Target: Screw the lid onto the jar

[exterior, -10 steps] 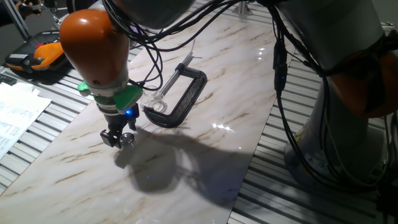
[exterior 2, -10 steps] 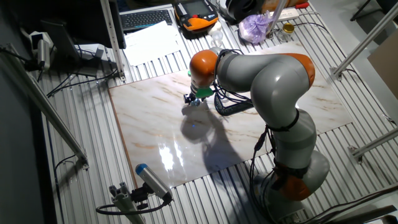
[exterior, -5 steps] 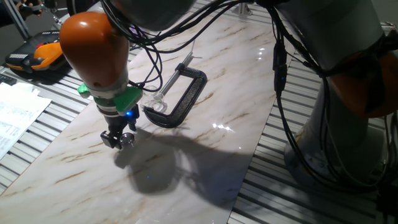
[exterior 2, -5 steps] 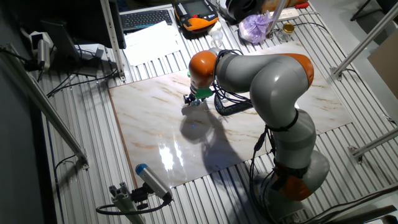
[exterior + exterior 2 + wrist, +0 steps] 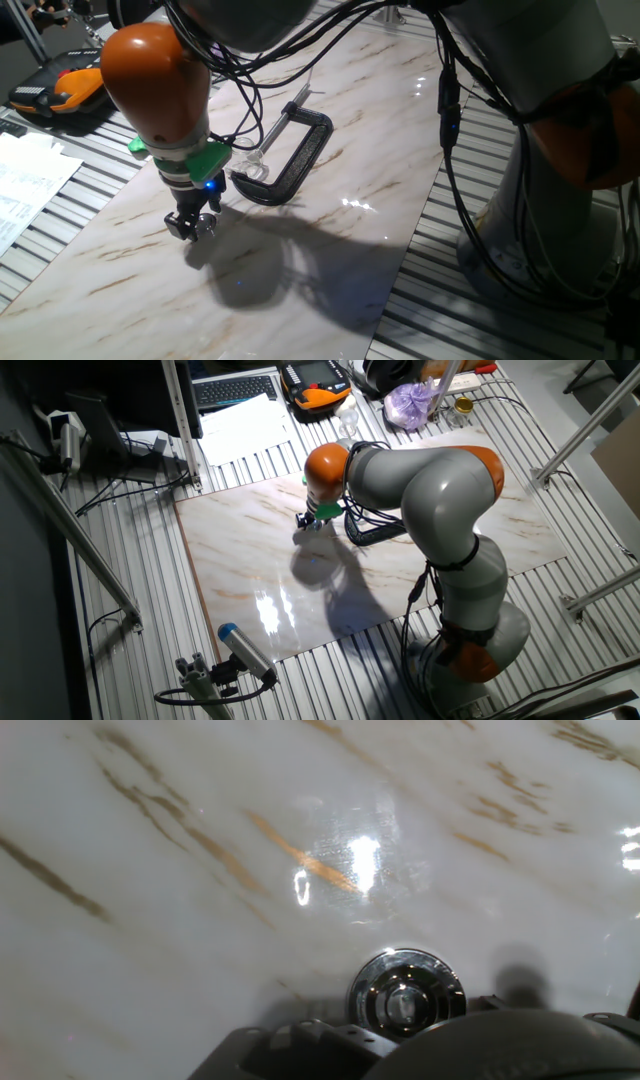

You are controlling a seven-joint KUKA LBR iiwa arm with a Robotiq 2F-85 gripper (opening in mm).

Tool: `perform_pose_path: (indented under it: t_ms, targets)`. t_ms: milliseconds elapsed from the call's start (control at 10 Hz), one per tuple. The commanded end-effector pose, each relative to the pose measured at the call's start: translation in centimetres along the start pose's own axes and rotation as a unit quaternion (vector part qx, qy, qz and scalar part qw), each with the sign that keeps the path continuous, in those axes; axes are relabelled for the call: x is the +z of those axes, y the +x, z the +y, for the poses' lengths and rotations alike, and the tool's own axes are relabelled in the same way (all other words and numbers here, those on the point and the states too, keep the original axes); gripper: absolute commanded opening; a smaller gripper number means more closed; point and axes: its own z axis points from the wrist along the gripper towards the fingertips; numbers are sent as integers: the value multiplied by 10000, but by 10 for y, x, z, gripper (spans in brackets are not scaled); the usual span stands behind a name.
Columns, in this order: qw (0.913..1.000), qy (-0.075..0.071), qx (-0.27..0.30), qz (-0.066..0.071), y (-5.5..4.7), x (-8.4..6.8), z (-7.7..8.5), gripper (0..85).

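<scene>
Broad white marble-patterned worktop (image 5: 330,230) with tan veins, laid over a ribbed metal bench. Above it, the big grey-and-orange arm, wrist tipped down near the left side of the slab in one fixed view. Just beside the wrist, a large black C-clamp with a steel screw rod (image 5: 292,155), lying flat. At the clamp's near end, a small clear cylindrical jar (image 5: 247,163), faint and glassy against the marble; upright or tilted, impossible to say from here. Lower and nearer the camera, the small black two-finger gripper (image 5: 194,226), pointing straight down, close to the slab. At its tips in the hand view, a small round silvery metal lid (image 5: 407,992) with a shiny rim and a darker centre, flat face toward the lens. Fingers apparently clenched around that lid, judging by how it sits right at the tips in both the hand view and one fixed view; actual contact at the rim hidden by the gripper body. In the other fixed view, gripper (image 5: 311,520) small but visible, lid just a silvery glint at its tips. Key relation for the coming move: jar well apart from the lid, off toward the clamp, up and to the right of the fingers in one fixed view. Likely call: carry the lid across with its flat face level, centre it over the jar's mouth, then lower and twist. Main risk, by this reading: knocking the light jar or snagging the clamp's rod.
</scene>
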Motion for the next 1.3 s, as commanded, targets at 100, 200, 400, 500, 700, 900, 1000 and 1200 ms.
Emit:
perform_pose_path:
  t_ms: [100, 200, 400, 500, 700, 900, 1000, 1200]
  targets:
    - [10000, -37, 1, 14, 1, 2, 0, 680]
    - [10000, -29, 1, 14, 1, 2, 0, 680]
    - [10000, -36, 9, 14, 2, 4, -1, 680]
    - [10000, -51, 9, 7, 2, 5, -1, 680]
    - [10000, -51, 16, 7, 2, 4, -1, 680]
    - [10000, -51, 16, 7, 2, 4, -2, 680]
    - [10000, -66, 16, 7, 2, 4, -2, 680]
    - [10000, -67, 9, -8, 2, 4, -2, 680]
